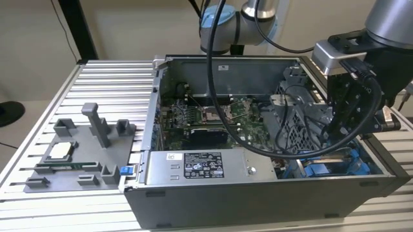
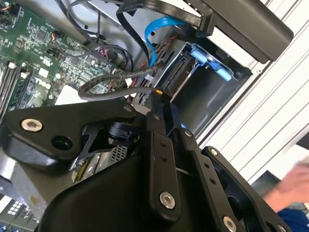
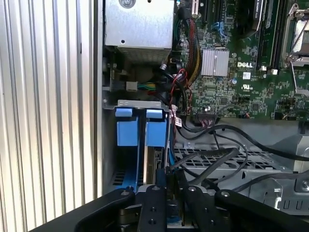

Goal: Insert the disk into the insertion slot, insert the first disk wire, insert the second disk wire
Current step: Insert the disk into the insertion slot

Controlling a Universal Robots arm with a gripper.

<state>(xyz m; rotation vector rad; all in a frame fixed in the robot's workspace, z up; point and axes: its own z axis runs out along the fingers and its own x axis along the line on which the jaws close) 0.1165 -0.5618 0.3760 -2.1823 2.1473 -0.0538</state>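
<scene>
My gripper (image 1: pixel 332 140) reaches down into the case's front corner on the exterior view's right. There the insertion slot (image 3: pixel 140 103), a grey sheet-metal bay, shows two blue tabs (image 3: pixel 126 130). The disk (image 3: pixel 150 162) stands edge-on inside it, in its blue carrier. In both wrist views the gripper (image 3: pixel 169 176) (image 2: pixel 159 99) sits right at the disk's end, its fingers close together on the plug of a black disk wire (image 2: pixel 120 77). A blue wire (image 2: pixel 154 34) curves down toward the same spot. The contact between plug and disk is hidden.
The grey labelled power-supply box (image 1: pixel 206 166) lies along the case's front. A perforated metal cage (image 3: pixel 227 159) and loose black cables crowd the bay. The motherboard (image 1: pixel 206 113) fills the case floor. A grey fixture (image 1: pixel 77 154) stands on the ribbed table. A person's hand (image 2: pixel 292 186) shows beside the case.
</scene>
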